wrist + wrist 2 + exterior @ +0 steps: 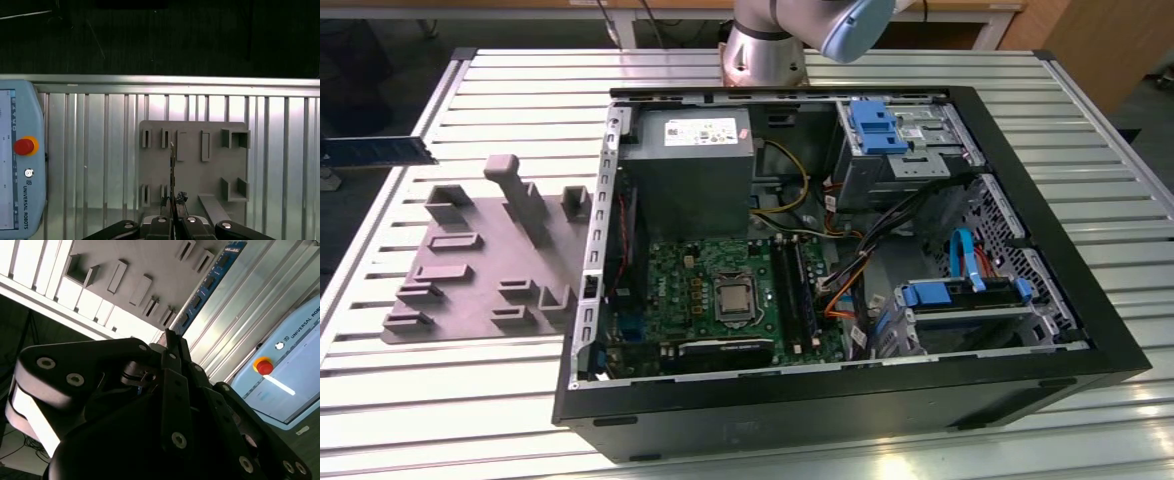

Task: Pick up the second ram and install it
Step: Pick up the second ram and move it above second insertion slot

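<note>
The second ram (380, 150), a thin blue-green stick with black chips, hangs in the air beyond the table's edge at the exterior view's left. My gripper (173, 202) is shut on it. In the first wrist view the ram (172, 165) shows edge-on, rising from between the fingers above the grey holder plate (192, 160). In the second wrist view the stick (210, 285) runs out from the black gripper (170, 342). The long black memory slots (794, 285) lie on the green motherboard (700, 290) inside the open computer case (1067, 330).
The grey holder plate (480, 260) with raised blocks lies on the slatted metal table (520, 100) beside the case. A teach pendant (15, 160) with a red button rests on the table. The arm's base (761, 45) stands behind the case. Cables and blue drive brackets (881, 125) fill the case.
</note>
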Robot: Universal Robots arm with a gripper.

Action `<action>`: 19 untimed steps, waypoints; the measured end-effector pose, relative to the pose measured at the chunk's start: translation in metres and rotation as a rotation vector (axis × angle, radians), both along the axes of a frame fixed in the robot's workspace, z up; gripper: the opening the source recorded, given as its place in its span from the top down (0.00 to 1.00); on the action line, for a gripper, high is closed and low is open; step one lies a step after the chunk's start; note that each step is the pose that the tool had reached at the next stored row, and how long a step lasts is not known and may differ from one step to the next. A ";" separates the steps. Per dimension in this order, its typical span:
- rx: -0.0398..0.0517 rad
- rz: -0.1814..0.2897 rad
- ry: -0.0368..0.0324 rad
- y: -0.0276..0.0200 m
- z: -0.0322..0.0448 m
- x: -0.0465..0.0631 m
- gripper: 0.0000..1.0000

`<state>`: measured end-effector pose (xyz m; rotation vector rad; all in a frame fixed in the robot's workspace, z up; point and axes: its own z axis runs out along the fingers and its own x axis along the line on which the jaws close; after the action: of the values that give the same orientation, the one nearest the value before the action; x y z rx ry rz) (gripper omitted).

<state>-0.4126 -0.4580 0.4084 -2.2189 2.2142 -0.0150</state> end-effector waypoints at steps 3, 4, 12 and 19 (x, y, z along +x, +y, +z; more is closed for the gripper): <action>0.0000 0.000 0.0001 0.0000 0.0063 0.000 0.86; 0.0000 0.000 0.0001 0.0000 0.0082 0.000 0.86; 0.0000 0.000 0.0001 0.0000 0.0152 0.000 0.86; 0.0000 0.000 0.0001 0.0000 0.0153 0.002 0.86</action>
<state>-0.4103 -0.4580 0.4237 -2.2189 2.2142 -0.0149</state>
